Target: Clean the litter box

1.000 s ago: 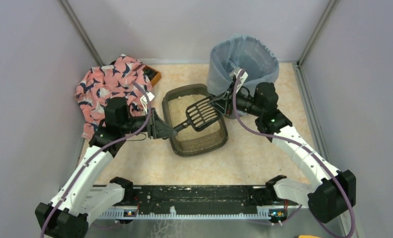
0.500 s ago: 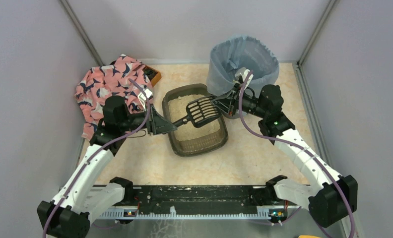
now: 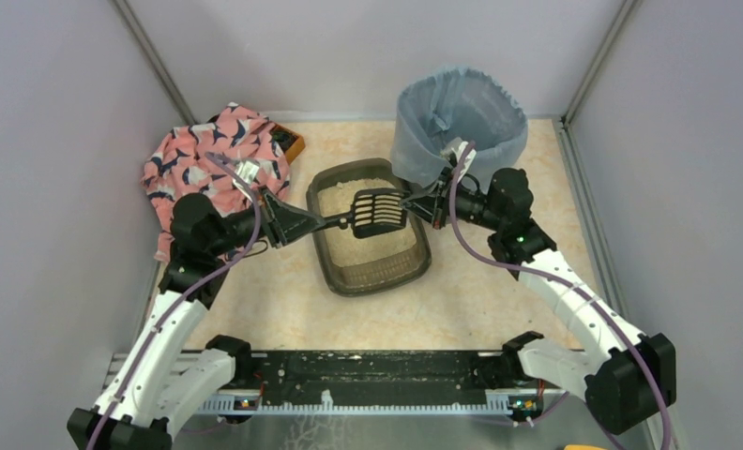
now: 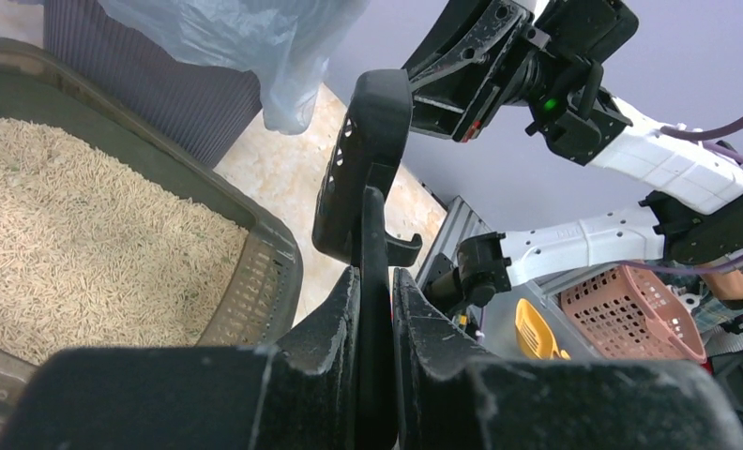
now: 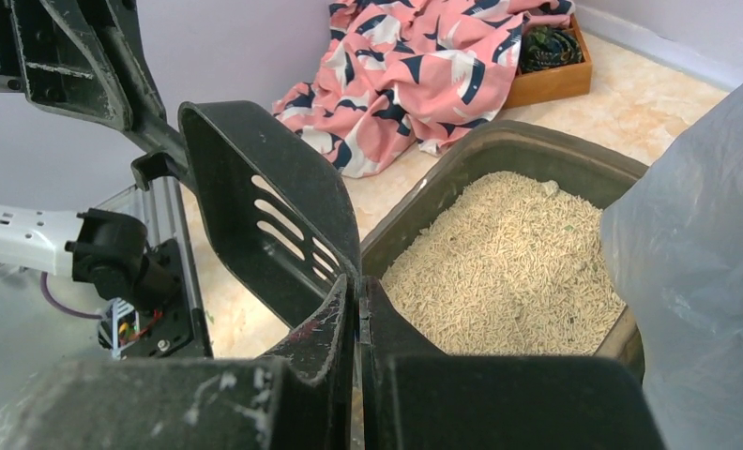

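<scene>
At the upper left of the top view a pink patterned cloth lies heaped, not part of the job. Just right of it, left of centre, the left claw is clamped on the handle of the black slotted plastic scoop; the left wrist view shows the handle pinched between both fingers. The scoop hangs above the litter box, the dark grey-brown rectangular plastic tray at the centre of the frame, with its beige sandy granules lying apart from the blade. On the scoop's far side the right claw is pressed together on the thin front rim, so both arms hold one tool. At the upper right stands the round bin with a blue-grey bag liner, just beside the tray.

The slots look bare, so this reads as a hand-over or a re-grip, not a dump. Next, one claw should release cleanly while the other keeps its grip, then dip the blade into the granules.
</scene>
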Motion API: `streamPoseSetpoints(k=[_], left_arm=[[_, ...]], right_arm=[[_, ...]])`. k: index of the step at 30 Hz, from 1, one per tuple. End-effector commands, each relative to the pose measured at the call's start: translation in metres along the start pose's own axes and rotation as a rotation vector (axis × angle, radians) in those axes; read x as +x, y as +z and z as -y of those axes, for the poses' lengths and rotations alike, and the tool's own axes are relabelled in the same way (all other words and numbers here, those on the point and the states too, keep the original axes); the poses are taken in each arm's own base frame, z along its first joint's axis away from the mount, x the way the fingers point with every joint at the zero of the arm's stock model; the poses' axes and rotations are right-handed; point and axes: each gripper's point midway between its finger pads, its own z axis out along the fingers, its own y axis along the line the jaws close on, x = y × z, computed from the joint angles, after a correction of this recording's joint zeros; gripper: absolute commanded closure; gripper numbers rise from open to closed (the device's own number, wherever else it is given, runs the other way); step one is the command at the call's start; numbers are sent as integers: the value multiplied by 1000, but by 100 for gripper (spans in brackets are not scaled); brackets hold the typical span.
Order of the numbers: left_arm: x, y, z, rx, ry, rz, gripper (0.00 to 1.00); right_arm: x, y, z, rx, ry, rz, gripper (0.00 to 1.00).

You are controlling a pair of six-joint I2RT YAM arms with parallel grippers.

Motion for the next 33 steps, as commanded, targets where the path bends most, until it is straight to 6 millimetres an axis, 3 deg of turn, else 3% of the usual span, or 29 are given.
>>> streamPoseSetpoints(k=[1, 7, 10, 17, 26, 33], left_arm=[[-24, 5, 2, 18, 31, 86, 100], [-12, 7, -2, 39, -4, 51, 98], [-9, 5, -1, 38, -13, 51, 55], [3, -5, -3, 22, 20, 81, 33], [13, -21, 5, 50, 57, 173, 31], [10, -16, 9, 129, 32, 204, 43]], right_arm=[[-6, -4, -22, -79, -21, 12, 100], [-9, -1, -18, -71, -18, 27, 100], [-12, 1, -17, -69, -13, 40, 100], [-20, 7, -14, -69, -3, 65, 100], [-24, 12, -11, -76, 2, 68, 100], [-24, 11, -15, -90, 3, 61, 100]])
